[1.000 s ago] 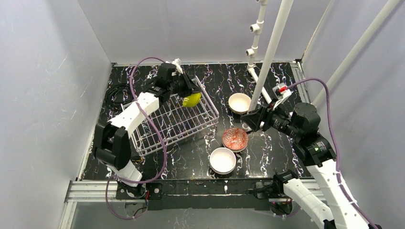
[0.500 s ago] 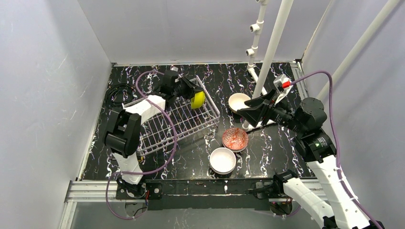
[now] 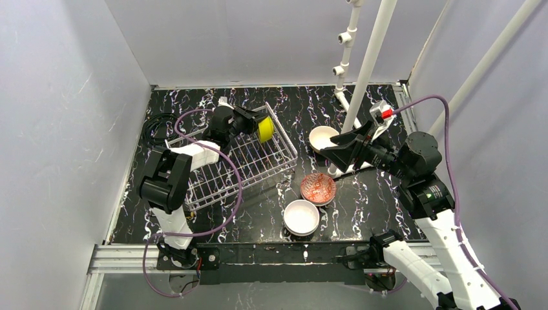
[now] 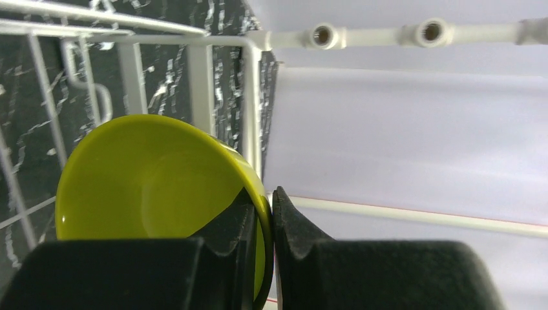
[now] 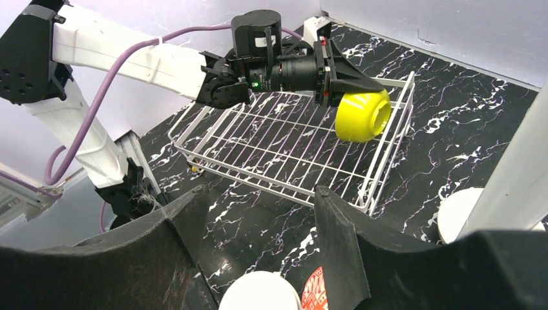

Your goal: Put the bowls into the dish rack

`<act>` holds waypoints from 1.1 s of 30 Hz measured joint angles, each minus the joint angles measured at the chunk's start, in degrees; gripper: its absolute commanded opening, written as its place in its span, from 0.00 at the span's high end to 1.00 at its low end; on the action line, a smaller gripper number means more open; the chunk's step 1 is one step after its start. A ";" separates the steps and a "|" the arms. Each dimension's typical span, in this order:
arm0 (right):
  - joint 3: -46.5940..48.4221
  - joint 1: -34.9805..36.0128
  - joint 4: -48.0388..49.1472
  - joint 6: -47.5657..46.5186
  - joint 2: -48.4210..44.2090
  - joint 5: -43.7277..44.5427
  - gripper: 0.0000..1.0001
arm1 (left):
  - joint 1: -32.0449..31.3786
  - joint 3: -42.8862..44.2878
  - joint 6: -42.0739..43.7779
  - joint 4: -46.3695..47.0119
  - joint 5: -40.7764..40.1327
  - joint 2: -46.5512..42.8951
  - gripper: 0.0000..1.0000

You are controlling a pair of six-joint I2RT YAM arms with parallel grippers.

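Note:
A yellow-green bowl (image 3: 265, 130) (image 4: 155, 187) (image 5: 362, 116) hangs tipped on its side over the far right corner of the white wire dish rack (image 3: 239, 161) (image 5: 291, 148). My left gripper (image 3: 257, 124) (image 4: 271, 197) is shut on its rim, one finger inside and one outside. My right gripper (image 3: 328, 147) (image 5: 258, 190) is open and holds nothing. It hovers above the table right of the rack. Below it are a tan bowl with a white inside (image 3: 323, 139) (image 5: 459, 213), a red-patterned bowl (image 3: 318, 188) (image 5: 315, 290) and a white bowl (image 3: 301, 217) (image 5: 262, 290).
A white pipe frame (image 3: 368, 64) rises from the table just behind my right gripper, with a pipe along the back wall (image 4: 388, 32). Black cable (image 3: 155, 129) lies coiled at the far left. Grey walls close in the marbled black table (image 3: 258, 213).
The left arm has folded lower and turned the yellow-green bowl onto its side over the rack's far corner. The right gripper lifted, turned a little and opened wider.

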 measured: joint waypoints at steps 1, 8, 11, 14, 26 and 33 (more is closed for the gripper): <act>-0.02 0.00 0.00 0.07 0.02 0.00 0.31 | 0.09 -0.02 -0.57 1.51 -0.04 0.09 1.00; 0.00 0.00 0.00 0.44 0.37 0.09 0.30 | 0.13 -0.11 -3.76 10.75 -0.44 1.70 1.00; -0.02 0.00 0.00 0.50 0.39 0.24 0.30 | 0.13 -0.48 -5.07 13.33 -1.03 3.37 1.00; 0.00 0.00 -0.02 0.70 0.42 0.74 0.30 | 0.13 -2.03 -6.36 16.35 -1.73 5.33 1.00; -1.51 0.00 2.19 6.69 0.33 2.25 0.29 | 0.35 -7.26 -10.03 31.47 -4.52 9.46 1.00; -1.51 0.00 2.40 7.02 0.28 2.47 0.29 | 0.44 -8.46 -15.10 38.05 -5.95 12.15 1.00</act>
